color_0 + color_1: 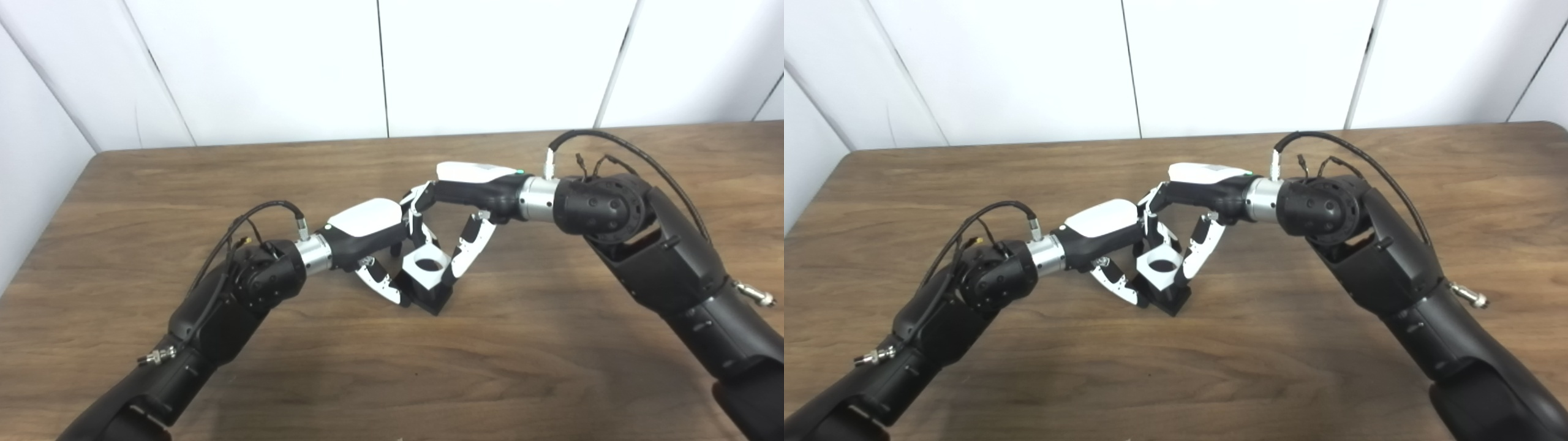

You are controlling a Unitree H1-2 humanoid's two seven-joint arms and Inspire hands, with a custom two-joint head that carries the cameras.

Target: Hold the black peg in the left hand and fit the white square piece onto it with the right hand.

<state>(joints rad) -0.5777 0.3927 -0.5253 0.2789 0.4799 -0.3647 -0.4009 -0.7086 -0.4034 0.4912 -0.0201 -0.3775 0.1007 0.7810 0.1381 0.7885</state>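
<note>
The white square piece (pixel 427 264) with a round dark hole sits on top of the black peg's base (pixel 436 297) at the middle of the wooden table (pixel 392 367). My left hand (pixel 370 236) comes in from the left, its fingers (pixel 386 286) closed on the black base's left side. My right hand (pixel 468 205) comes in from the right, its fingers (pixel 467 250) part open around the white piece's sides. The same pair shows in the right eye view, white piece (pixel 1162 265) on black base (pixel 1172 298). The peg's shaft is hidden inside the piece.
White wall panels (pixel 380 67) stand behind the table's far edge. My two forearms (pixel 667 257) cross the table's front left and right.
</note>
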